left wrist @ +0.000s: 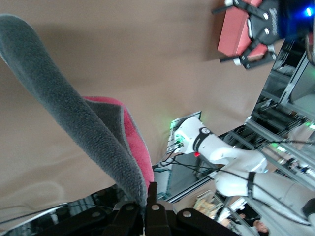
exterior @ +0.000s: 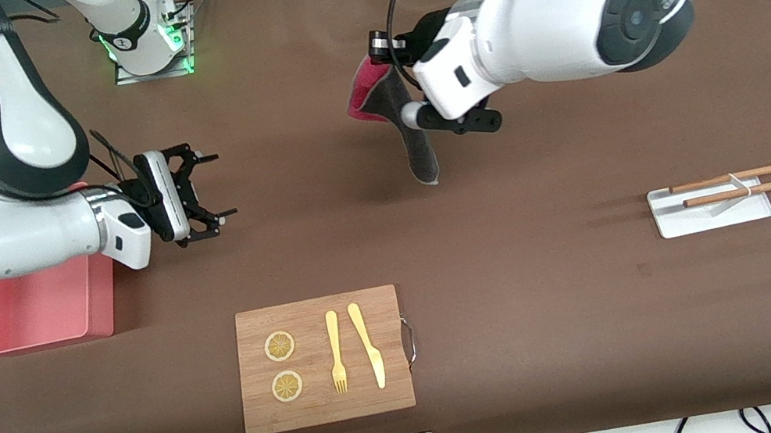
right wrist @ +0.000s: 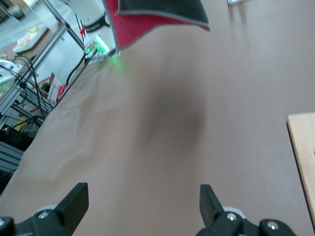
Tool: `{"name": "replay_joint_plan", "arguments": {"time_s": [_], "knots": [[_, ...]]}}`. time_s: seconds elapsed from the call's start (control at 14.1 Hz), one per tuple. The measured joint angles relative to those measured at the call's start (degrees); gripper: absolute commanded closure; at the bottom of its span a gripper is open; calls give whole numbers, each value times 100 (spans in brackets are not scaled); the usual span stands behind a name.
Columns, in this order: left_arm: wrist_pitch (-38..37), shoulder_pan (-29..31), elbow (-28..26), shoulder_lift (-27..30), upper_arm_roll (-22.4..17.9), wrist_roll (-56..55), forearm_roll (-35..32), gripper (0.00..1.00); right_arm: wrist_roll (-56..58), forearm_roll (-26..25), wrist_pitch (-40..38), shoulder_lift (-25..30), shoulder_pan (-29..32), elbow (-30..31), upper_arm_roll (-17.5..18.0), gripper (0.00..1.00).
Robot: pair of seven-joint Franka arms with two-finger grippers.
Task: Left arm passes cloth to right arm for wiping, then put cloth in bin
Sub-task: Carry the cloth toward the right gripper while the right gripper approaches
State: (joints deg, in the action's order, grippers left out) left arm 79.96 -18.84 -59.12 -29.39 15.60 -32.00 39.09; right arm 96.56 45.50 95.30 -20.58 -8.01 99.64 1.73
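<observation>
Front view, left gripper (exterior: 379, 51): hung in the air over the middle of the table (exterior: 547, 140), toward the robots' bases, fingers clamped together on the cloth (exterior: 400, 119).
Front view, cloth: draped down from that grip, red face toward the right arm's end, grey strip dangling lowest, clear of the table.
Front view, right gripper (exterior: 210, 186): hovered over bare table just beside the bin (exterior: 29, 311), fingers spread wide apart, nothing between them, pointing toward the cloth but well apart from it.
Front view, bin: sat at the right arm's end of the table, partly under the right arm.
Front view, cutting board (exterior: 321, 360): lay nearer the camera than both grippers, carrying two lemon slices (exterior: 283, 365), a fork (exterior: 336, 352) and a knife (exterior: 368, 344).
Front view, tray (exterior: 709, 205): stood toward the left arm's end, two chopsticks (exterior: 740, 182) resting across it.
Left wrist view, cloth (left wrist: 74, 123): pinched at one edge between the closed fingers, grey outside, red inside.
Left wrist view, right gripper (left wrist: 248, 34): seen farther off, open, with the bin (left wrist: 234, 32) beside it.
Right wrist view, right gripper (right wrist: 142, 206): both fingers (right wrist: 76, 201) stood far apart over bare table.
Right wrist view, cloth (right wrist: 152, 19): hung ahead in the air, red and grey faces both showing.
</observation>
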Motion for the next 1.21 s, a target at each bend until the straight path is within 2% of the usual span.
{"name": "replay_joint_plan", "arguments": {"time_s": [0.14, 0.28, 0.36, 0.57, 0.71, 1.21], "knots": [[19, -127, 0, -24, 9, 142, -47, 100, 647, 899, 290, -178, 7, 446, 11, 0], [226, -247, 1, -34, 11, 189, -48, 100, 1477, 1980, 525, -250, -40, 1131, 39, 0], [392, -301, 1, -36, 11, 190, -48, 100, 1852, 2346, 595, -255, -89, 1476, 54, 0], [754, -414, 1, -53, 13, 200, -47, 100, 2361, 2803, 626, -223, -355, 2010, 88, 0], [821, -426, 1, -91, 12, 207, -48, 100, 2381, 3133, 767, -150, -640, 2065, 104, 0], [861, -426, 8, -130, 10, 216, -48, 100, 2509, 4531, 2117, -77, -1629, 2100, 131, 0]]}}
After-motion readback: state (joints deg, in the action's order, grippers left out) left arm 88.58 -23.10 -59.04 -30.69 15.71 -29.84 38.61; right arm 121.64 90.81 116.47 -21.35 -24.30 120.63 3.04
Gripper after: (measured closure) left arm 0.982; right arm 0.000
